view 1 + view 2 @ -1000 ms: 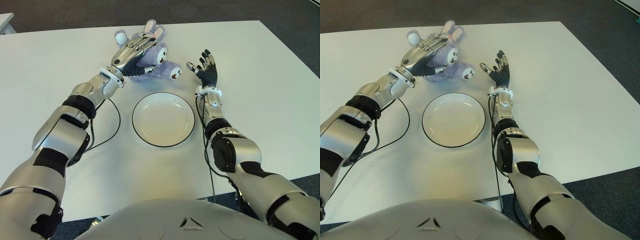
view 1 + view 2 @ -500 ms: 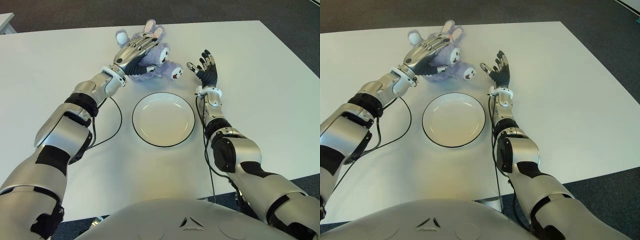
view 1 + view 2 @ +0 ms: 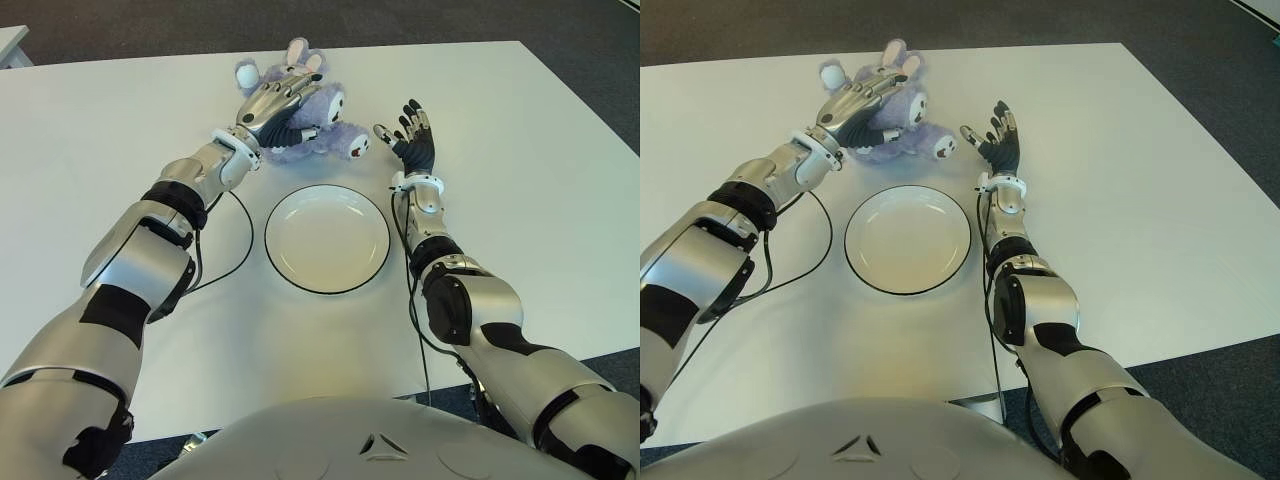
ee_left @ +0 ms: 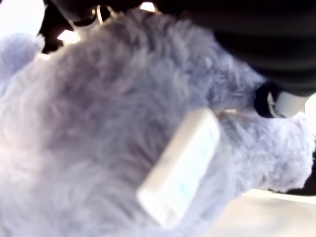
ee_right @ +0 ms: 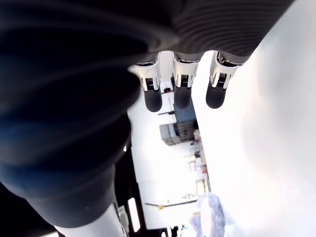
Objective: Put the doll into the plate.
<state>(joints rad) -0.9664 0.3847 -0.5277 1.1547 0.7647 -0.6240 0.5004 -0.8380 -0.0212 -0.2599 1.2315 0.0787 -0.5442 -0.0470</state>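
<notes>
You had the left robot hand point(image 3: 272, 103) draped over the lilac plush bunny point(image 3: 318, 122), which lay on the white surface point(image 3: 520, 170) just beyond the far rim of the plate point(image 3: 327, 238). The fingers point(image 3: 285, 88) were laid across the toy's body with the palm pressed into it; the left wrist view was filled with fur and a sewn-in white label point(image 4: 180, 165), which told me the palm was hard against the doll. I judged that as a closing grasp on the bunny, not yet a lift, since the doll looked to be lying on the surface.

That palm-down cover made sense for a soft, shapeless toy: wrapping it from above gathers the stuffing so it cannot roll away from the plate.

You kept the right robot hand point(image 3: 410, 135) beyond the plate on its right side, just beside the bunny's foot, fingers spread and upright, holding nothing. Placed there, it read as a backstop against the toy sliding off sideways.

The plate held nothing, so the transfer was yet to be made. The cable point(image 3: 238, 240) looped beside the plate's left rim was worth watching.
</notes>
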